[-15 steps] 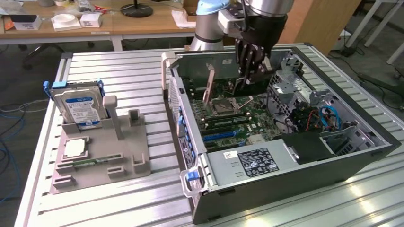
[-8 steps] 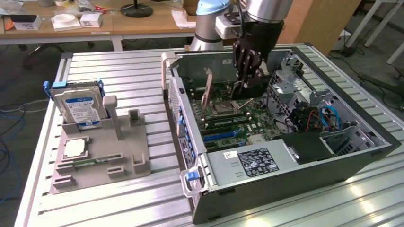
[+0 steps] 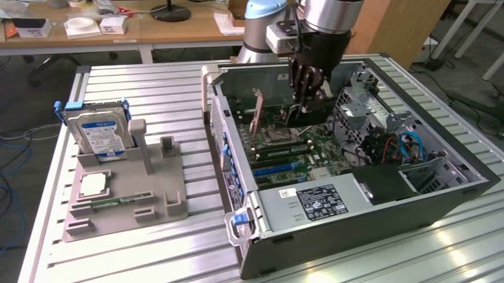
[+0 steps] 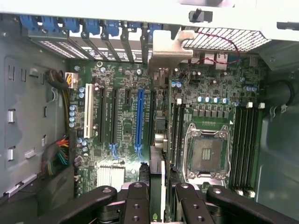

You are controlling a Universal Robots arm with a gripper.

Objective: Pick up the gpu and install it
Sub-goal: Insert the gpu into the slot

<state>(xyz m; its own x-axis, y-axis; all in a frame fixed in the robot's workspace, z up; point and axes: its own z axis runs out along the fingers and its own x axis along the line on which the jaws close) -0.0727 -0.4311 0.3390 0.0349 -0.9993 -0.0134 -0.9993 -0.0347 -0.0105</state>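
The gpu (image 4: 157,140) shows edge-on in the wrist view as a thin card running from between my fingers to its silver end bracket (image 4: 170,46) near the case's rear slot openings. My gripper (image 4: 161,198) is shut on it, one black finger on each face. The card hangs over the motherboard, just beside the long blue slot (image 4: 139,119); I cannot tell whether its edge touches a slot. In the exterior view my gripper (image 3: 306,105) reaches down into the open computer case (image 3: 441,197), with the dark gpu (image 3: 303,115) below the fingers.
A CPU socket (image 4: 205,154), memory slots (image 4: 247,144), a drive cage (image 3: 362,112) and a power supply (image 3: 311,200) crowd the case. On the exterior view's left, a grey holder (image 3: 157,203) carries a hard drive (image 3: 98,135), a processor (image 3: 93,184) and a memory stick (image 3: 110,202).
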